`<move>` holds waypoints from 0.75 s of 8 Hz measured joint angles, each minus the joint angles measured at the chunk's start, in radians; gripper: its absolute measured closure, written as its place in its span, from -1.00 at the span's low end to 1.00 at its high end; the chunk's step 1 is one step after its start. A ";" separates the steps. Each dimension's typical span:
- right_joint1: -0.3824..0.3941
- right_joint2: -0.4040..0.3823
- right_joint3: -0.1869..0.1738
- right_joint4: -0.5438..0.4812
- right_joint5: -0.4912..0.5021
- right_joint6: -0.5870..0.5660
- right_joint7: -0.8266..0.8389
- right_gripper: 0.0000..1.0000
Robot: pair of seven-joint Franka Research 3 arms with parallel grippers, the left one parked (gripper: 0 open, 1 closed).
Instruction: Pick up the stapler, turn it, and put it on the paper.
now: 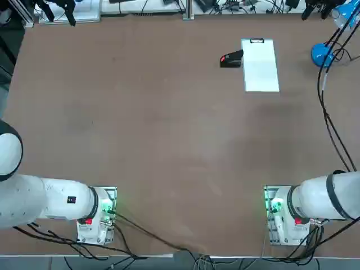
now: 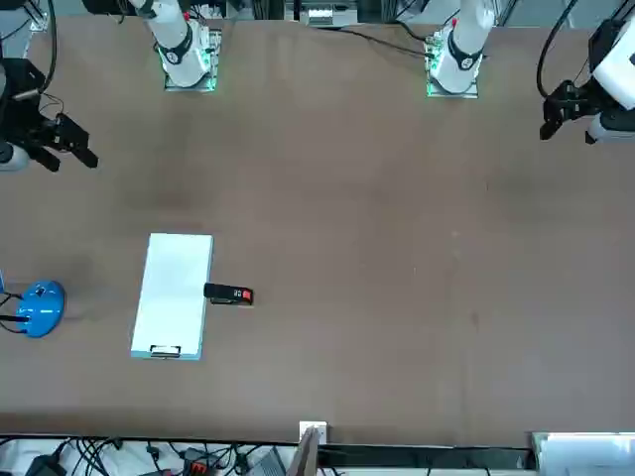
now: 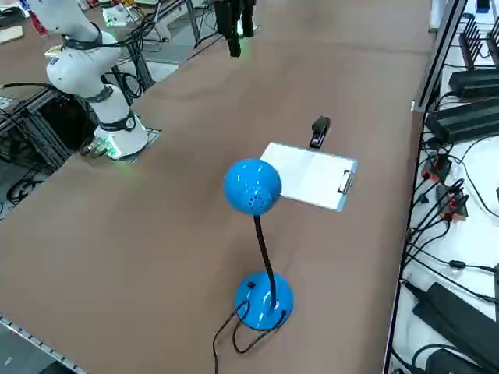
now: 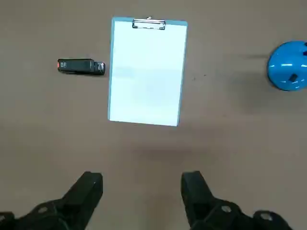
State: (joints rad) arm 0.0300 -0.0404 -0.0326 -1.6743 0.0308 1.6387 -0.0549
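Stapler [image 4: 80,66] markings: illegible. Position: left of paper [image 4: 146,74], well apart from right gripper [image 4: 142,177], open, beside paper's long edge.

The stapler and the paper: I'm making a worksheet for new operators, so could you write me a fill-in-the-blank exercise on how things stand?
1. The stapler lies ____ the paper, not on top of it.
2. The small mark at the stapler's end facing away from the paper is coloured ____.
3. The metal clip sits at one of the paper's two ____ edges.
4. The right hand, above the table, is the opposite of shut: it is ____.

Missing words: beside; red; short; open.
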 joint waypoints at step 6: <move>0.027 0.033 0.010 0.000 0.000 0.023 0.225 -1.00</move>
State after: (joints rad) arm 0.0574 -0.0075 -0.0226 -1.6742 0.0307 1.6612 0.1699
